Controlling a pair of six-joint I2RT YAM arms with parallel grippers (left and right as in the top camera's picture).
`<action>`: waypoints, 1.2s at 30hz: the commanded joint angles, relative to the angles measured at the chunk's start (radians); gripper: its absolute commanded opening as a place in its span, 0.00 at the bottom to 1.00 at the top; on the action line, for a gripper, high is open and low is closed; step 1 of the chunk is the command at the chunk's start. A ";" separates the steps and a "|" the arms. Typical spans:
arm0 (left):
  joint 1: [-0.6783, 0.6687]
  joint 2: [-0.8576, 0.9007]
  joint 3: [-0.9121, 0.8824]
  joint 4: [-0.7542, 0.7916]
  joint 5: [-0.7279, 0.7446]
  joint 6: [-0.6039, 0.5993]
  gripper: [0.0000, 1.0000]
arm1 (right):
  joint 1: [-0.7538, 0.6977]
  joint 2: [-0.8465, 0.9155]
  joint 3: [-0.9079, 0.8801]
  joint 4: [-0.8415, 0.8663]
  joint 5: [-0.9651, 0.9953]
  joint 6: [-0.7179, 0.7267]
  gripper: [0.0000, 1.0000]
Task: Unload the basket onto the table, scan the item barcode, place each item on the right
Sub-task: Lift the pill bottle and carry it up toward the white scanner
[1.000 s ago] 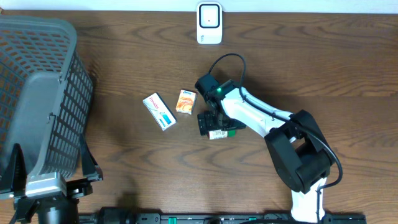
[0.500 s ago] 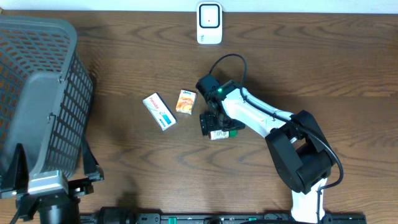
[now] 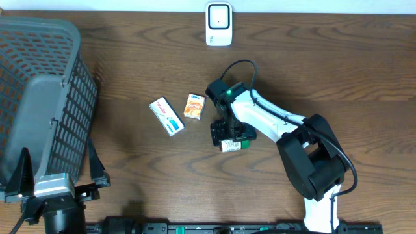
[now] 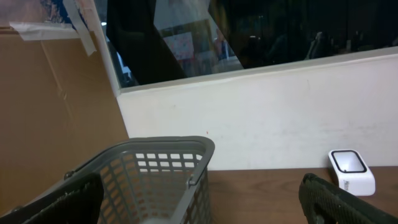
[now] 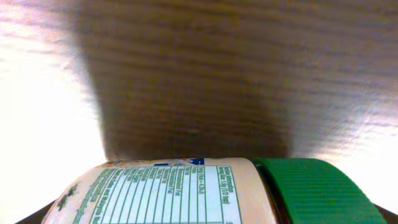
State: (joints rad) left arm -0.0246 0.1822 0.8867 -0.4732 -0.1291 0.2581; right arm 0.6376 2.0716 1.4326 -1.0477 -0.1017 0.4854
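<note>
Overhead, the one container is a grey plastic basket (image 3: pixel 65 97) at the table's (image 3: pixel 149 175) left end. Its slotted walls and solid grey floor show, with only its own surfaces visible inside. The left gripper (image 3: pixel 57 156) sits just at the basket's near end, jaws spread wide with nothing between them. In the left wrist view its two dark fingers (image 4: pixel 348 202) stand at the bottom corners, far apart, framing the basket's rim. The white barcode scanner (image 3: pixel 219 24) stands at the far edge of the table, well apart from the basket. The task's thing is a small bottle (image 3: pixel 235 145) lying on its side on the bare wood right of centre, directly under the right gripper (image 3: pixel 227 133). Its green cap (image 3: pixel 246 144) points toward the right arm's base. In the right wrist view the bottle fills the bottom of the frame. It has a pale body with a white nutrition panel printed in green and blue turned up to the camera, and a ribbed green screw cap on the right. The right jaws straddle the bottle and press on it. Just left of it lie an orange box (image 3: pixel 194 106) and a white and blue box (image 3: pixel 166 116), near each other, not touching.
</note>
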 commanded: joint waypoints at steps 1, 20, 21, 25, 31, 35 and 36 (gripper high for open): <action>-0.005 -0.011 -0.004 -0.018 0.010 -0.009 0.99 | -0.018 0.009 0.052 -0.027 -0.098 -0.004 0.76; -0.005 -0.010 -0.006 -0.765 0.010 -0.002 0.99 | -0.094 0.009 0.155 -0.172 -0.196 -0.075 0.70; -0.005 -0.010 -0.006 -0.765 0.010 -0.002 0.99 | -0.094 0.009 0.156 -0.171 -0.196 -0.075 0.70; -0.005 -0.010 -0.006 -0.765 0.010 -0.002 0.99 | -0.096 0.009 0.187 -0.171 -0.195 -0.076 0.70; -0.005 -0.010 -0.006 -0.765 0.010 -0.002 0.99 | -0.122 0.009 0.354 -0.108 -0.143 -0.100 0.68; -0.005 -0.010 -0.006 -0.765 0.010 -0.002 0.99 | -0.117 0.009 0.419 -0.053 -0.121 -0.129 0.66; -0.005 -0.010 -0.006 -0.765 0.010 -0.002 0.99 | -0.113 0.008 0.431 -0.051 -0.121 -0.132 0.66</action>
State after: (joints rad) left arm -0.0246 0.1802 0.8791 -1.2373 -0.1257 0.2584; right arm 0.5217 2.0720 1.8145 -1.1027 -0.2344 0.3862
